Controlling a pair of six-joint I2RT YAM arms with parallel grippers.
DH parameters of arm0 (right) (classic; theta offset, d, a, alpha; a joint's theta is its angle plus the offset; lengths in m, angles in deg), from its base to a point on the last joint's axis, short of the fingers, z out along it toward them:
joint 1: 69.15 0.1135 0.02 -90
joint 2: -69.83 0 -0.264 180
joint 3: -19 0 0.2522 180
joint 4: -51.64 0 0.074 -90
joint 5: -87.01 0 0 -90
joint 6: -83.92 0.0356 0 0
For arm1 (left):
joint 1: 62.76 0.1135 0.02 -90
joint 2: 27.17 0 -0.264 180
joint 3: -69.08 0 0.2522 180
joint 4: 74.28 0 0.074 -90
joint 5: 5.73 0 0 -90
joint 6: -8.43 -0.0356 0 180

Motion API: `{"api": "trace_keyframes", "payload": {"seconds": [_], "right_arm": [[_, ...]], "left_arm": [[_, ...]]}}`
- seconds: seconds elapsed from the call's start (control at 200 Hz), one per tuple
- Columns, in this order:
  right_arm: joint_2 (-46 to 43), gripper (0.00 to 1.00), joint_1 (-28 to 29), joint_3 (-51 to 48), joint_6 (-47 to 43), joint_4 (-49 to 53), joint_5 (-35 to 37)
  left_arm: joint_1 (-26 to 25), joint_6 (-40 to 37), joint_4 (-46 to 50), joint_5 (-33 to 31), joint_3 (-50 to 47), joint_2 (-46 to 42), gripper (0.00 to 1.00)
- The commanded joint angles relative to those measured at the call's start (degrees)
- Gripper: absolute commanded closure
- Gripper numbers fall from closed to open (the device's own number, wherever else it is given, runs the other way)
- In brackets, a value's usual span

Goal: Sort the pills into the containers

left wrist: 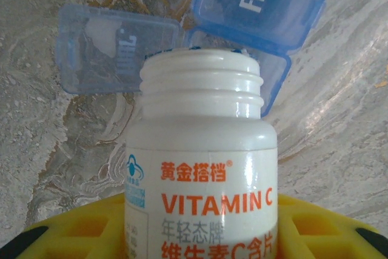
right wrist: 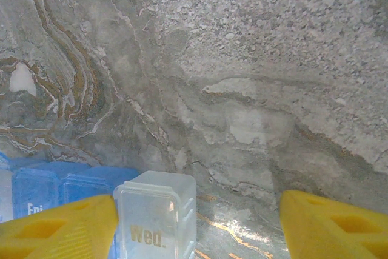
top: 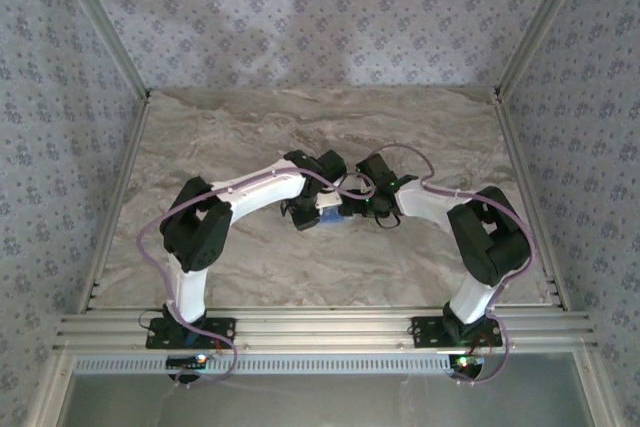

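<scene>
Just ahead of the jaws of the left gripper (left wrist: 203, 238): the pill box (left wrist: 276, 80), Fri. lid (left wrist: 260, 1) and Thu. lid (left wrist: 112, 47) flipped open, open compartments hidden behind the bottle neck. No pill plainly visible anywhere. Clenched between those jaws: the uncapped Vitamin C bottle (left wrist: 203, 168), mouth toward the box. Between the spread jaws of the right gripper (right wrist: 197, 222), close beside one finger: the clear Wed. lid (right wrist: 154, 216), standing up, nothing gripped. Judged early: lids open, pouring and sorting likely yet to do. Marble table (right wrist: 242, 59) beneath.
</scene>
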Motion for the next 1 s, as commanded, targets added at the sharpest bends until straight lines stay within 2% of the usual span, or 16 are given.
{"api": "trace_keyframes", "payload": {"seconds": [0.0,0.18,0.43,0.994], "right_arm": [[2.34,0.27,0.82,0.18,0.54,3.11,-0.03],[2.42,0.27,0.72,0.23,0.57,2.99,-0.10],[2.21,0.27,0.71,-0.08,0.55,2.93,-0.20],[-0.50,0.27,-0.67,0.44,0.76,4.27,-2.38]], "left_arm": [[-0.44,-1.23,1.00,-0.60,-0.79,-0.85,1.00],[-0.66,-1.47,1.37,-0.55,-0.66,0.75,1.00],[-1.85,-2.11,1.45,-3.62,-0.52,1.92,1.00],[-1.42,-2.02,1.27,-1.59,-1.29,1.07,1.00]]}}
